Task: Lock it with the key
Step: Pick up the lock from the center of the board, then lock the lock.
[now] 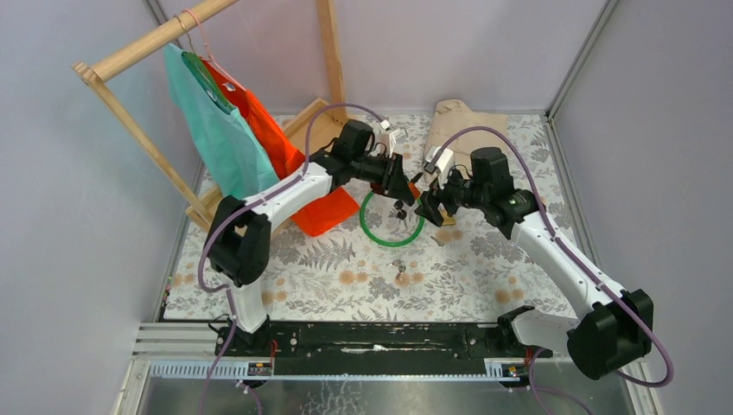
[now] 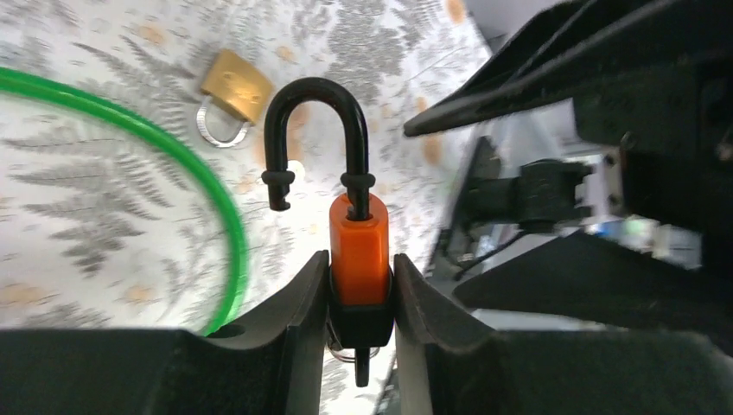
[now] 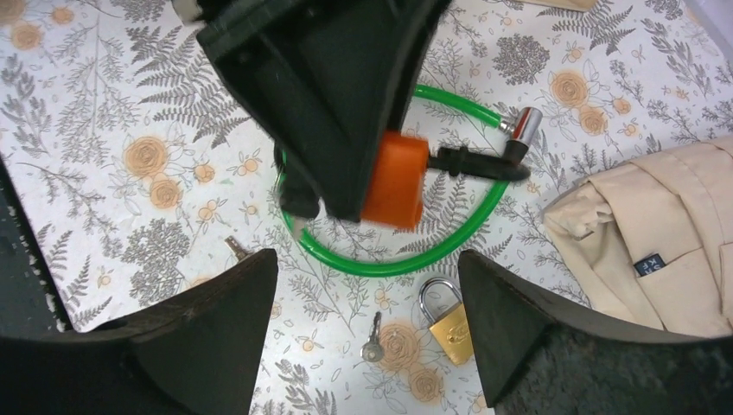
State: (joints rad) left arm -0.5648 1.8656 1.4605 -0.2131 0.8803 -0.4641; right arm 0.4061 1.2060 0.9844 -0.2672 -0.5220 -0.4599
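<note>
My left gripper [image 2: 361, 281] is shut on an orange padlock [image 2: 359, 246], gripping its black base. The padlock's black shackle [image 2: 315, 121] stands open, one leg free. A dark key [image 2: 361, 367] with a wire ring sticks out under the lock's base. In the top view the left gripper [image 1: 403, 186] holds the lock above the green cable loop [image 1: 380, 235]. My right gripper [image 1: 430, 207] faces it from the right. In the right wrist view the right gripper [image 3: 367, 277] is open and empty, just short of the orange padlock [image 3: 396, 177].
A brass padlock [image 3: 449, 327] and a loose silver key [image 3: 372, 341] lie on the floral cloth under the right gripper. A beige garment [image 3: 657, 233] lies at the right. A wooden rack [image 1: 130, 60] with teal and orange clothes stands at the back left.
</note>
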